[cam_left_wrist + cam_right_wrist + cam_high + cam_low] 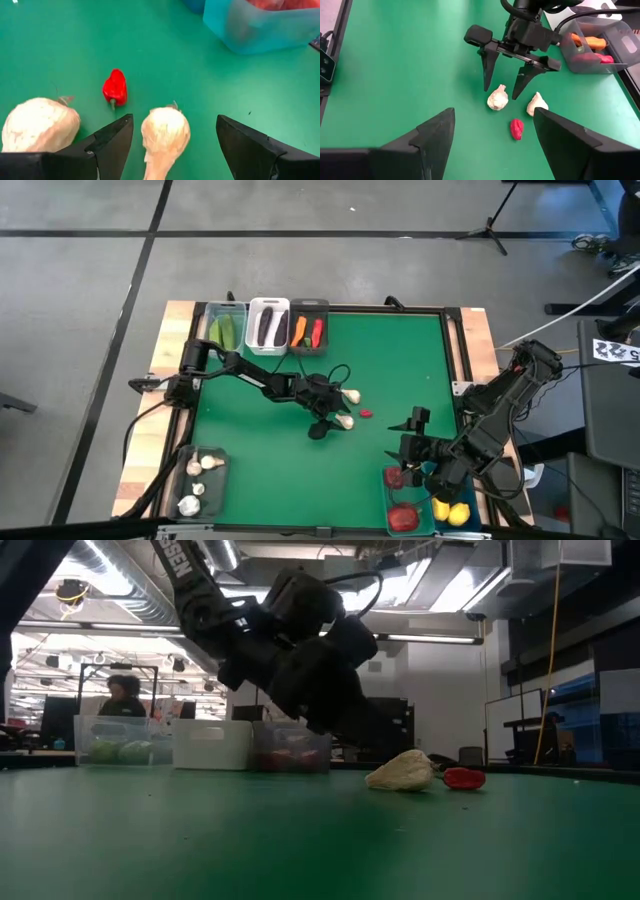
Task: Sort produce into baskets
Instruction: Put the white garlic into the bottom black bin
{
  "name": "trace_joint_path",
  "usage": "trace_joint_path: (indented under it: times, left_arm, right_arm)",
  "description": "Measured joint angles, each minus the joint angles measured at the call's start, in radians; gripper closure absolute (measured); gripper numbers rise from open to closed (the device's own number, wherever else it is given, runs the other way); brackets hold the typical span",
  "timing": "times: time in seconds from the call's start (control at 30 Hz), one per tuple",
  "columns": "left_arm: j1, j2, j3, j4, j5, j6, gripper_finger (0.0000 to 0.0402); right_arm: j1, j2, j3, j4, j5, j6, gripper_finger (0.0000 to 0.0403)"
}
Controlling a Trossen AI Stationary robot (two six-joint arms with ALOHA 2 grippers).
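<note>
**Left gripper open, straddling a garlic bulb mid-table**

Your left gripper (502, 86) is down on the green mat (260, 450) near the centre, fingers (112, 142) spread wide with one garlic bulb (165, 132) between them. Nothing is gripped; there is a gap on both sides. A second garlic bulb (40, 124) lies just outside one finger, and a small red pepper (115, 87) sits just beyond both. Your right gripper (408, 442) hangs open and empty by the teal bin (393, 498) of red fruit at the near right corner. More garlic (200, 465) is in the near-left bin.
</note>
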Motion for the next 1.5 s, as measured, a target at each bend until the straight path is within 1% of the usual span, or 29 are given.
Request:
trace_joint_path:
  times: [0.17, 0.47, 0.73, 0.83, 1.0, 1.23, 1.33, 1.4, 1.5]
  left_arm:
    - [0.002, 0.011, 0.0, 0.024, -0.007, 0.012, 0.0122]
    - [0.001, 0.113, 0.058, 0.022, -0.009, -0.001, 0.0122]
    - [0.002, 0.126, 0.072, 0.016, -0.007, -0.003, 0.0124]
    - [0.002, 0.126, 0.072, 0.012, -0.009, 0.004, 0.0144]
    - [0.003, 0.126, 0.072, 0.011, -0.014, 0.003, 0.0193]
    - [0.002, 0.112, 0.07, -0.003, -0.011, -0.078, 0.0234]
    - [0.0, 0.077, 0.069, -0.033, 0.003, -0.109, 0.0243]
    - [0.0, 0.033, 0.069, -0.054, 0.016, -0.109, 0.0247]
    - [-0.007, -0.041, 0.07, -0.134, 0.019, -0.085, 0.025]
  right_arm:
    - [0.0, 0.0, 0.0, 0.005, 0.0, 0.0, 0.0133]
    - [0.0, 0.0, 0.0, 0.005, -0.001, 0.025, 0.0133]
    - [0.0, 0.0, 0.0, 0.005, -0.01, 0.03, 0.0133]
    - [0.0, 0.0, 0.0, 0.005, -0.009, 0.03, 0.0133]
    - [0.0, 0.0, 0.0, 0.005, -0.007, 0.03, 0.0133]
    - [0.0, 0.0, 0.0, 0.005, -0.01, 0.029, 0.0133]
    - [0.0, 0.0, 0.0, 0.005, -0.01, 0.029, 0.0133]
    - [0.0, 0.0, 0.0, 0.005, -0.01, 0.029, 0.0133]
    - [0.0, 0.0, 0.0, 0.007, -0.01, 0.029, 0.0133]
